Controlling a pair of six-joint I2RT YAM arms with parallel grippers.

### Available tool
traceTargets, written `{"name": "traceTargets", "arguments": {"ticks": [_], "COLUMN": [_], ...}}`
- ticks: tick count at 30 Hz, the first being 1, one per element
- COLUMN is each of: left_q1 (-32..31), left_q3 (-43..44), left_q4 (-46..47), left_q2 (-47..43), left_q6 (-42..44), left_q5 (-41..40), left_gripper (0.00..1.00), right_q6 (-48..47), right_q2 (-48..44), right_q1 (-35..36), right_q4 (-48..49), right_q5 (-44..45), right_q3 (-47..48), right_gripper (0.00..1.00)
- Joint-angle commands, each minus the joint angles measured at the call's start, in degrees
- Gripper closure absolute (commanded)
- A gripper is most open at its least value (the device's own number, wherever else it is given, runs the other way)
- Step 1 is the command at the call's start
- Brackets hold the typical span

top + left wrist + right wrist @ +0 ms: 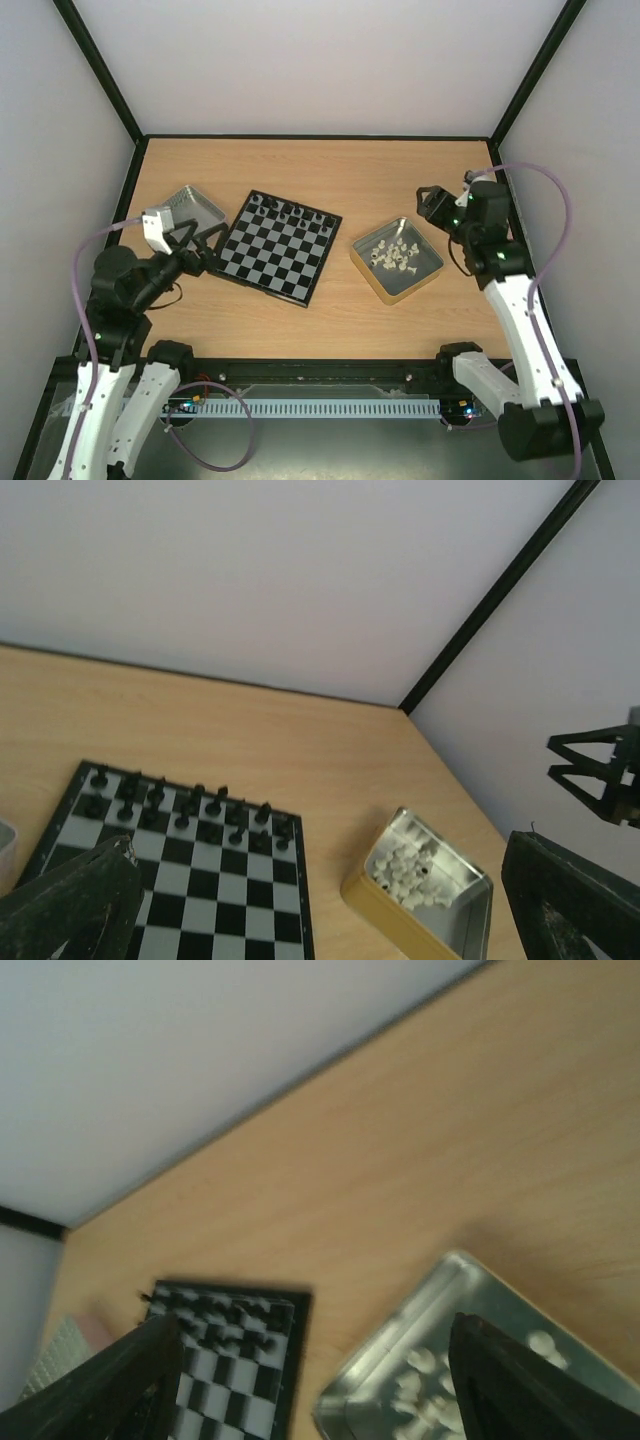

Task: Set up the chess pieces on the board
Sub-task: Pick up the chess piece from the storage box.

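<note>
**Item: chess set, part laid out**

- Left fingers [199, 246]: spread wide, holding nothing. They sit well above the bench [330, 170].
- Board [276, 247]: flat on the bench, its edge just ahead of the left fingertips.
- Black chessmen [185, 808]: standing in the two board rows farthest from the left fingers. The rows nearest those fingers are bare.
- Right fingers [433, 205]: spread, nothing between them.
- White chessmen [394, 256]: a loose heap in a silver tray [428, 272], just beneath and ahead of the right fingers. None are on the board yet.
- Second tray [192, 205]: beside the left fingers, apparently without pieces.

**Hazards, as judged**

- The men are tiny and heaped, so a wide closing could take two at once or flick a neighbour out.
- A tip catching the tray wall could shove the tray.
- A careless placement could nudge the board and topple the black ranks
</note>
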Motion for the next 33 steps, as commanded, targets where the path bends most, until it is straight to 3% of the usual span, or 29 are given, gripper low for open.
{"name": "traceTargets", "arguments": {"ticks": [1, 7, 11, 13, 20, 27, 33], "left_q1": [0.5, 0.6, 0.6, 0.6, 0.6, 0.6, 0.6], "left_q3": [-3.6, -5.8, -8.2, -9.3, -9.7, -9.5, -9.5], "left_q4": [4.7, 5.1, 7.4, 8.1, 10.4, 12.8, 13.7], "left_q2": [2.4, 6.2, 6.4, 6.3, 9.3, 14.4, 16.7], "left_q6": [-2.7, -7.2, -10.2, -9.8, -5.1, -3.8, -3.9], "left_q5": [2.7, -1.7, -1.7, -1.9, 0.4, 1.0, -0.3], "left_gripper": [0.01, 0.0, 0.01, 0.01, 0.01, 0.0, 0.01], "right_q6": [-2.0, -4.2, -4.8, -4.5, -3.2, -3.9, -4.7], "right_q2": [6.8, 18.7, 24.1, 26.4, 31.8, 36.2, 38.9], "right_q1": [0.2, 4.4, 6.6, 8.0, 11.3, 11.9, 12.4], "right_q4": [-0.3, -1.3, -1.5, -0.7, 2.4, 2.6, 2.5], "right_q5": [-3.6, 3.6, 5.3, 5.5, 7.5, 7.3, 7.5], "right_q3": [-3.6, -6.1, -7.6, -8.5, -8.9, -7.5, -6.7], "right_gripper": [0.35, 0.54, 0.57, 0.58, 0.76, 0.72, 0.84]}}
